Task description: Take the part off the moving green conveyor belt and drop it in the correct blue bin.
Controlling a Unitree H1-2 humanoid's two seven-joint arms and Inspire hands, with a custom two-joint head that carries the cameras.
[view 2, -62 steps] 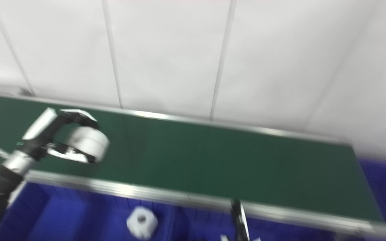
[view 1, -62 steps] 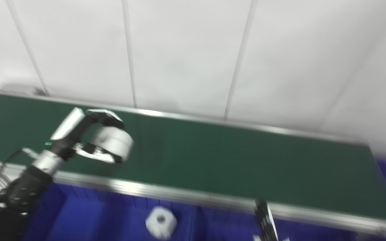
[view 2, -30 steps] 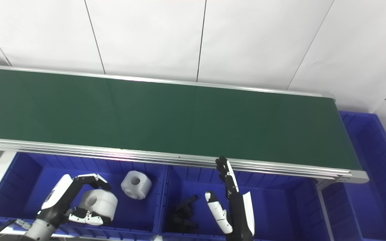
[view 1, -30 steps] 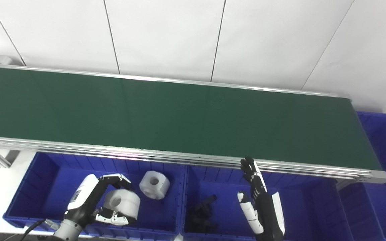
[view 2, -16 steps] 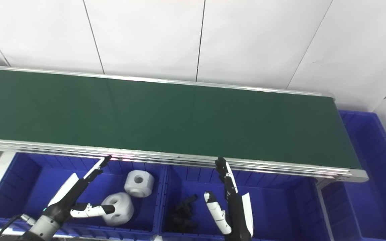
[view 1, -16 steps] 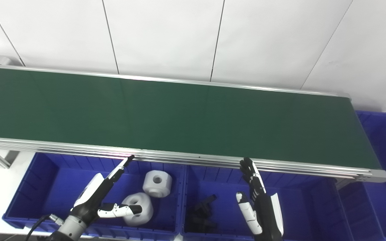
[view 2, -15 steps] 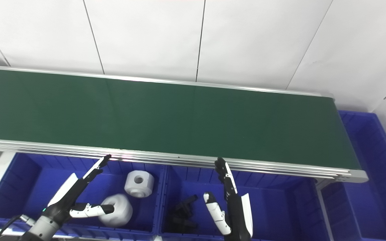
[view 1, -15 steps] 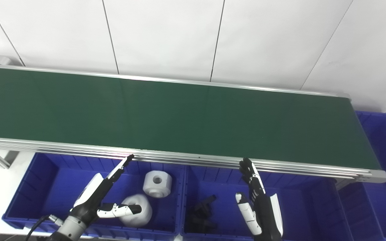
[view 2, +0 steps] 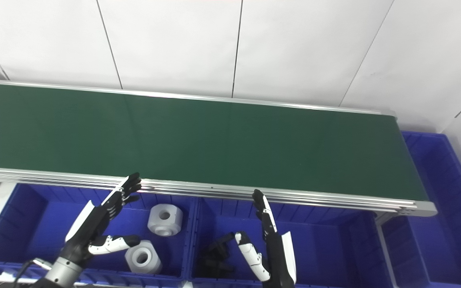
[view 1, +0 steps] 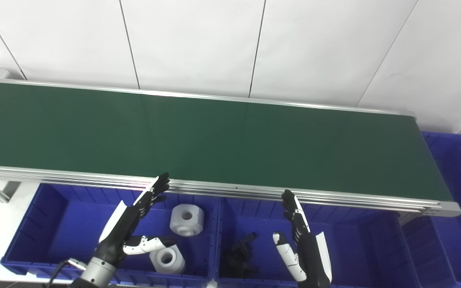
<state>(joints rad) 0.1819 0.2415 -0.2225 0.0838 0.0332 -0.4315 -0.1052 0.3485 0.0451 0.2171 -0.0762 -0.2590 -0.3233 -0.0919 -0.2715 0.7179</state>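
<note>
The green conveyor belt (view 1: pixel 214 136) carries no part in view. Two white cylindrical parts with centre holes lie in the left blue bin (view 1: pixel 54 216): one part (view 1: pixel 167 259) near the bin's front wall, another part (view 1: pixel 187 219) farther back. My left hand (view 1: pixel 132 224) hovers over that bin, open, fingers stretched toward the belt's rail, thumb above the front part. My right hand (view 1: pixel 302 244) is open and upright over the middle blue bin (view 1: pixel 354 240).
Several black parts (view 1: pixel 240 256) lie in the middle bin's left side. A third blue bin (view 1: pixel 454 192) stands past the belt's right end. The belt's aluminium rail (view 1: pixel 230 190) runs just behind the bins. A white panelled wall stands behind.
My left hand opened and let go of the white part, which dropped and settled on the left bin's floor. The hand then rose toward the rail. The right hand barely moved.
</note>
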